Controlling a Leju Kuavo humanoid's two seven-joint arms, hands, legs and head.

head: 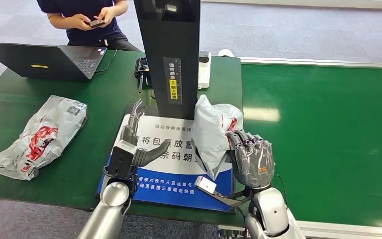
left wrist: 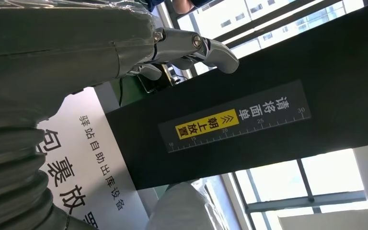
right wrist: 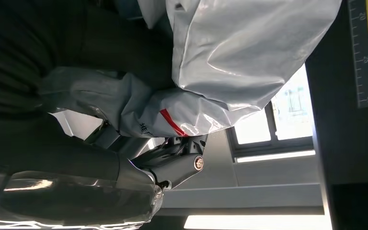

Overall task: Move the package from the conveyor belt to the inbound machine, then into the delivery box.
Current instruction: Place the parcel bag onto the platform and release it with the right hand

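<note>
A grey plastic package (head: 211, 134) with red print stands tilted on the right side of the inbound machine's white and blue platform (head: 171, 191), beside the machine's black post (head: 171, 55). My right hand (head: 251, 158) grips the package from its right side; the wrist view shows the grey bag (right wrist: 230, 62) wrapped in my fingers (right wrist: 172, 163). Over the platform's left side my left hand (head: 135, 144) hovers open, fingers (left wrist: 196, 48) spread near the post's label (left wrist: 235, 123), holding nothing. The green conveyor belt (head: 328, 134) lies to the right.
A second grey and red package (head: 37, 137) lies on the green table (head: 89, 99) at the left. A black laptop (head: 47, 60) stands at the back left. Behind the table a person (head: 87, 20) holds a phone.
</note>
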